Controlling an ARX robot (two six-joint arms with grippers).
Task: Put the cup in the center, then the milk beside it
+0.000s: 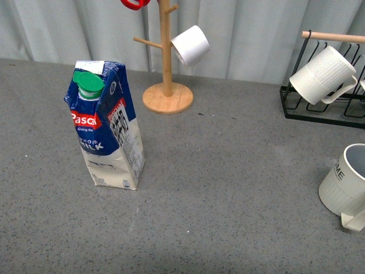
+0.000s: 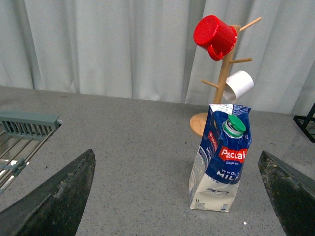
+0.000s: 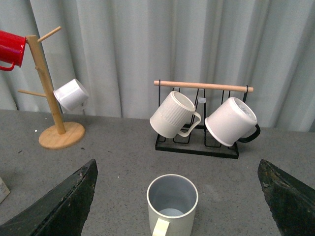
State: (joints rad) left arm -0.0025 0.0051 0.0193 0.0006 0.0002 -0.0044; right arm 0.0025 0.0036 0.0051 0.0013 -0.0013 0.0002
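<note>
Desk [image 1: 228, 217]: grey, speckled.
Mug tree [image 1: 166, 57]: wooden, set at the back of the desk; a red cup [image 2: 214, 37] and a small white cup [image 1: 190, 45] are hung on its pegs.
Rack [image 3: 197, 150]: black wire, set at the back right; a ribbed mug [image 3: 172, 114] and a smooth mug [image 3: 231, 120] are hung from its bar.
Milk [image 1: 108, 131]: stood upright on the desk's left, near the mug tree.
Cup [image 1: 348, 185]: stood upright at the right edge, before the rack, well apart from the milk.
Left claw [image 2: 175, 152]: spread wide, nothing held.
Right claw [image 3: 176, 162]: spread wide, nothing held.
</note>
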